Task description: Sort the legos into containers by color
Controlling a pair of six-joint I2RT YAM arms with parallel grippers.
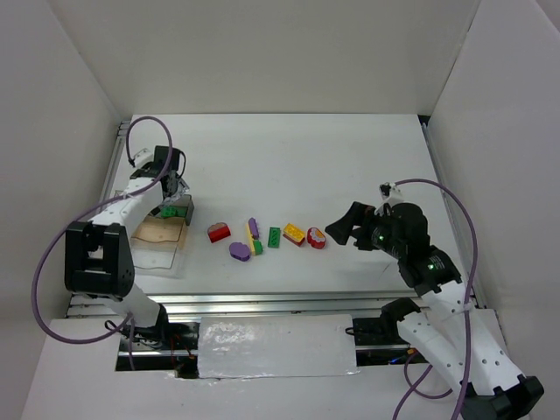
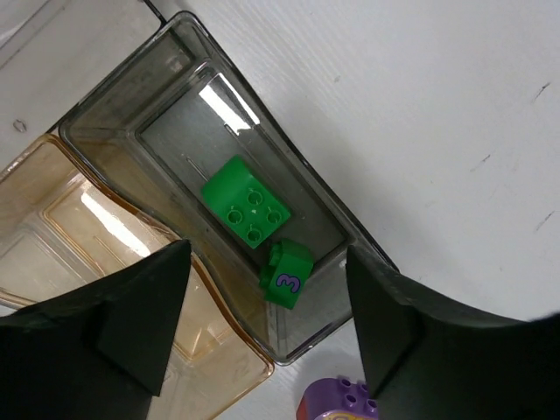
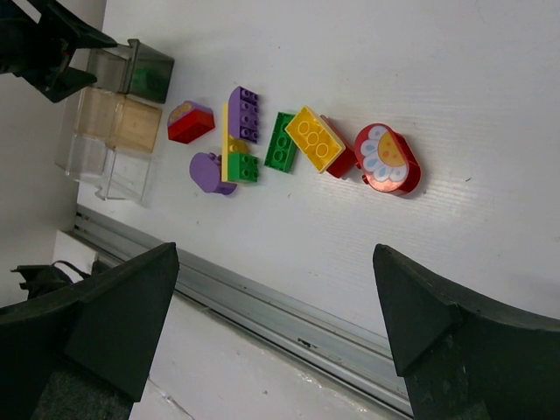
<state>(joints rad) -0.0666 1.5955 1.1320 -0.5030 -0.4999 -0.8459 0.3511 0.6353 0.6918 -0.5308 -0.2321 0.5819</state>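
Spreading across the middle of the white table (image 1: pixel 306 157), the unsorted legos lie in a loose row between the two arms. The cluster of containers (image 1: pixel 157 234) sits at the left near edge.

The left arm reaches over the cluster's far end. The left gripper (image 2: pixel 267 254) hangs above the smoky compartment (image 2: pixel 175 140) with its fingers spread wide and nothing between them. The right gripper (image 3: pixel 273 262) is also fully spread and empty, hovering near the right end of the row.

The amber compartment (image 2: pixel 79 227) beside the smoky one looks empty. Inside the smoky compartment lie a green square brick (image 2: pixel 247 203) and, touching its corner, a green rounded piece marked 3 (image 2: pixel 286 276).

Judging by this, the green drop-off is done and a fresh pick is due. The nearest candidate for the right gripper is the red flower-faced piece (image 3: pixel 388 157), which lies almost against the red brick under the yellow one.

The yellow brick (image 3: pixel 317 137) rests against a red brick (image 3: pixel 343 162), so either would need a careful, narrow approach. A green brick (image 3: pixel 282 142) and a small green block (image 3: pixel 243 166) wait further left, and these belong in the smoky compartment.
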